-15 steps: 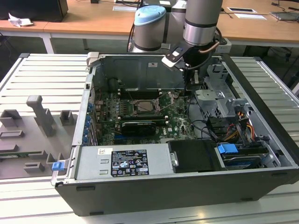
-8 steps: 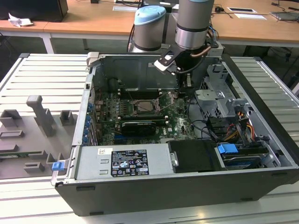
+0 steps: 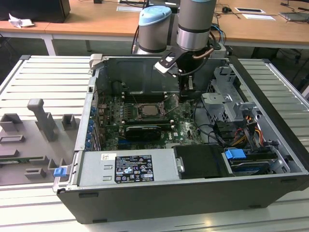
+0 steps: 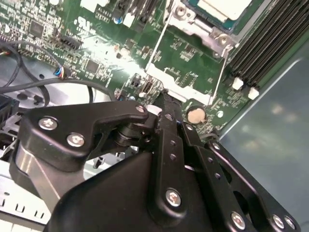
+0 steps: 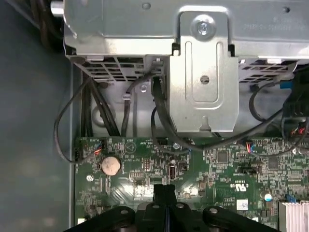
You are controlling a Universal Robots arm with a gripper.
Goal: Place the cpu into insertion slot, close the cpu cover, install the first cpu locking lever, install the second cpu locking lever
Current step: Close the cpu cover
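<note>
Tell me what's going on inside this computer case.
A robot arm reaches into the open case, above the motherboard. The cpu already sits in the slot. The cover is not yet closed: it stands swung open, with its free edge toward the gripper. The gripper's tips are together at that edge. They do not pinch the cover; I cannot tell whether they touch it.

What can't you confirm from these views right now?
Small silvery square cpu, silver-rimmed dark insertion slot: cut off by the second wrist view's edge; too small in the exterior view to judge seating.
Silvery hinged cpu cover frame: black end effector hides its near edge in the second wrist view; contact unclear.
</note>
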